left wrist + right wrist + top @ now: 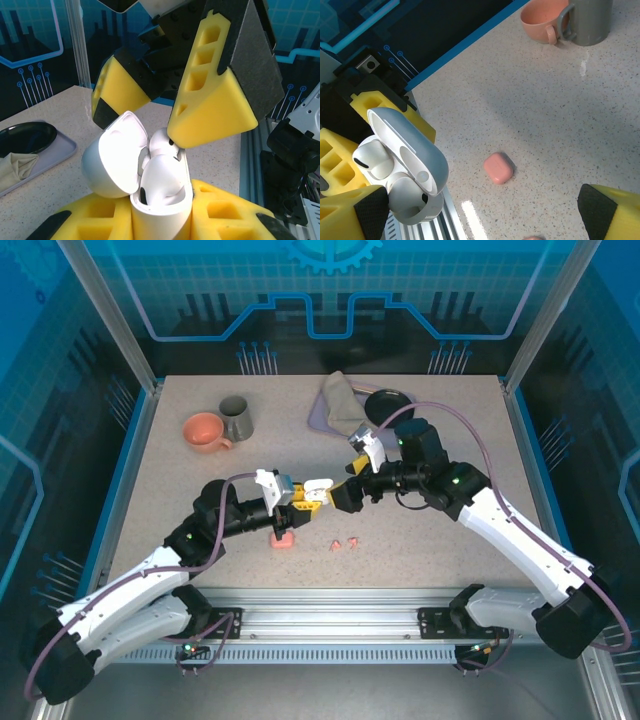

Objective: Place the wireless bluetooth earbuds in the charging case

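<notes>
The white charging case [160,210] stands upright with its lid [112,160] swung open, and my left gripper [160,220] is shut on its body. Two white earbuds sit in it: the near one [162,175] is well down, the far one [161,141] stands higher. My right gripper [480,220] is open, and one of its yellow fingers [212,100] touches the far earbud from above. From above, the two grippers meet at the case [316,487]. A salmon-pink case [283,539] lies shut on the table, with two pink earbuds [345,541] to its right.
A salmon cup [204,432] and a grey mug [236,418] stand at the back left. A lilac tray [318,418] with a folded cloth [342,400] and a black dish [388,402] sit at the back centre. The table's front rail runs just below the pink case.
</notes>
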### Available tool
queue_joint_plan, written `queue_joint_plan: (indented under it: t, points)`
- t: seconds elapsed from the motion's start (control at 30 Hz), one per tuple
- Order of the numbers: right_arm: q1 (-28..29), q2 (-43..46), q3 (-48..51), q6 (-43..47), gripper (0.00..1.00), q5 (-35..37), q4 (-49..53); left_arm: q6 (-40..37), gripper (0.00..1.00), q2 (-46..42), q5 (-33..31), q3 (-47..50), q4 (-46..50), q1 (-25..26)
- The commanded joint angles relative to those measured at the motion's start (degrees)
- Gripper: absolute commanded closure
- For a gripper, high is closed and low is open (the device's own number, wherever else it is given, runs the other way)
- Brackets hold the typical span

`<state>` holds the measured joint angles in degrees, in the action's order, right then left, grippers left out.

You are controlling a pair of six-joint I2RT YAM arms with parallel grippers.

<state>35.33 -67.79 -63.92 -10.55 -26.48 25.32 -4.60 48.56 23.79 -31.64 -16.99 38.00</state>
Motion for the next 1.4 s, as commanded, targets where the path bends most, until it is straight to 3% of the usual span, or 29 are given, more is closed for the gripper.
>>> queue_joint_plan:
  t: [0.0, 0.37, 1.13, 1.37]
  points:
    - [0.6, -0.3, -1.7, -0.4, 0.0, 2.5, 2.0, -1.0, 1.0, -1.3, 0.6, 0.8, -1.5, 0.3]
    - [-0.2, 1.2, -0.7, 0.9, 0.0, 2.9, 3.7, -1.2, 1.0, -1.4, 0.4, 0.9, -1.4, 0.3]
    - [0.7, 0.3, -1.5, -0.9, 0.0, -1.2, 0.7, -1.3, 1.0, -0.8, 0.6, 0.7, -1.5, 0.3]
    - [-1.4, 2.9, -1.9, -4.1, 0.0, -4.5, -2.9, -1.3, 1.0, -1.2, 0.6, 1.0, -1.5, 0.3]
